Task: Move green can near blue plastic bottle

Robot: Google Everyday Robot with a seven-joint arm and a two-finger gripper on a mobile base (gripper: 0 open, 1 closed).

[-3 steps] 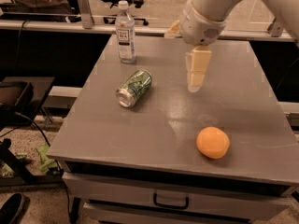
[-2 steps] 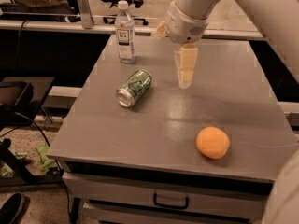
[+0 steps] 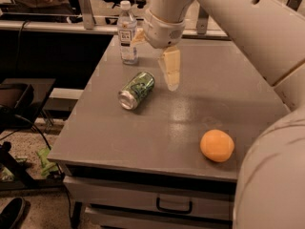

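Observation:
The green can point(image 3: 137, 89) lies on its side on the grey table point(image 3: 143, 142), left of centre, its silver end facing the front left. The blue plastic bottle point(image 3: 127, 33) stands upright at the table's back left, with a white cap and a white label. My gripper point(image 3: 171, 80) hangs from the pale arm, pointing down just to the right of the can and a little above the tabletop. It holds nothing that I can see. The bottle is behind and to the left of the gripper.
An orange ball-like fruit point(image 3: 217, 145) sits near the front right of the table. My arm's large pale links point(image 3: 267, 42) fill the right side of the view. A drawer with a handle point(image 3: 174, 206) is under the tabletop. Cables and dark furniture stand to the left.
My gripper has moved left, from right of the table's middle to just beside the can. The can, bottle and orange have not moved.

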